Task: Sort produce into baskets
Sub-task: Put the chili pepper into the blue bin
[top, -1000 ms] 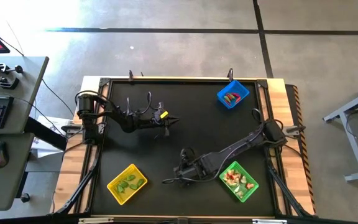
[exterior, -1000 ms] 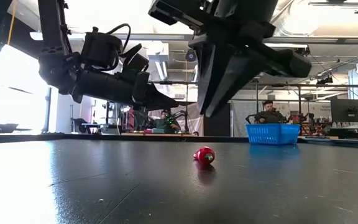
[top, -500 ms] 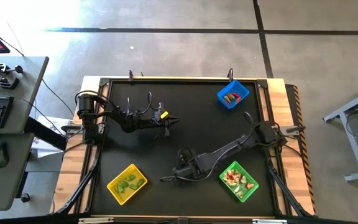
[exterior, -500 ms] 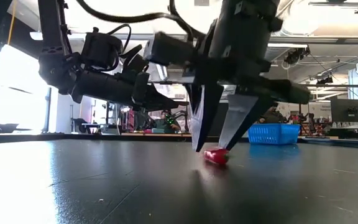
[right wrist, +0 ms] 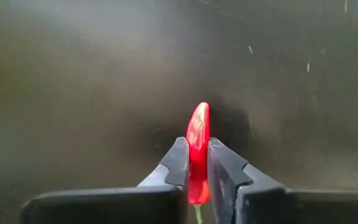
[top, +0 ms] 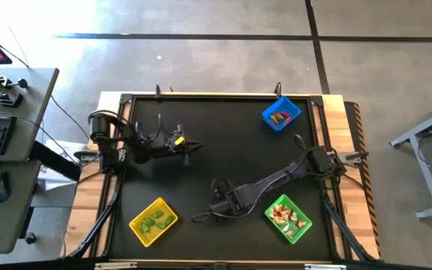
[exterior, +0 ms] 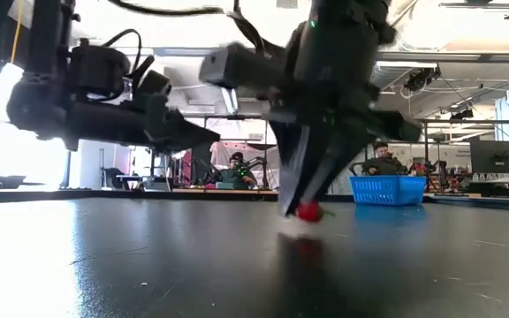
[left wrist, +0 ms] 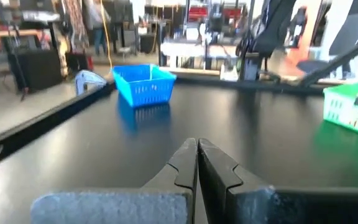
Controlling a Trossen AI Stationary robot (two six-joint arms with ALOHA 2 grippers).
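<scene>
Between right gripper (right wrist: 194, 163) fingertips sat red chili (right wrist: 197, 146), clamped on both sides, tip poking out past fingers, green stem toward wrist. Gripper was down at black table (top: 223, 150) surface in low view, chili (exterior: 307, 211) at its tips. Green basket (top: 289, 217) lay just beside that arm, yellow basket (top: 154, 220) farther off, blue basket (top: 280, 115) well apart at far corner. Left gripper (left wrist: 197, 149) hung clenched, empty, above table, well apart from chili.

Dark arms (top: 276, 180); looped black cables (top: 156, 129)
</scene>
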